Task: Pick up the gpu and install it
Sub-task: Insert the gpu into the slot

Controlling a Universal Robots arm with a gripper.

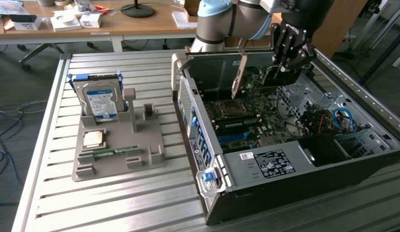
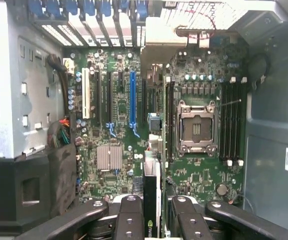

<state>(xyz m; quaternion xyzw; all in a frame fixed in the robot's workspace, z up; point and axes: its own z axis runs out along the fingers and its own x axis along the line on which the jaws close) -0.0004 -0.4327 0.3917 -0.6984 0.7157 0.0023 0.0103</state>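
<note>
Gripper clenched on the gpu. The card sits upright between its fingers, above the motherboard inside the open case.

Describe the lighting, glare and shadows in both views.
Exterior view: light glares off the slatted table, while shadow pools in parts of the case. Wrist view: the vented rear wall is washed out bright, the motherboard is evenly lit, and the gpu between the jaws looks dark.
</note>
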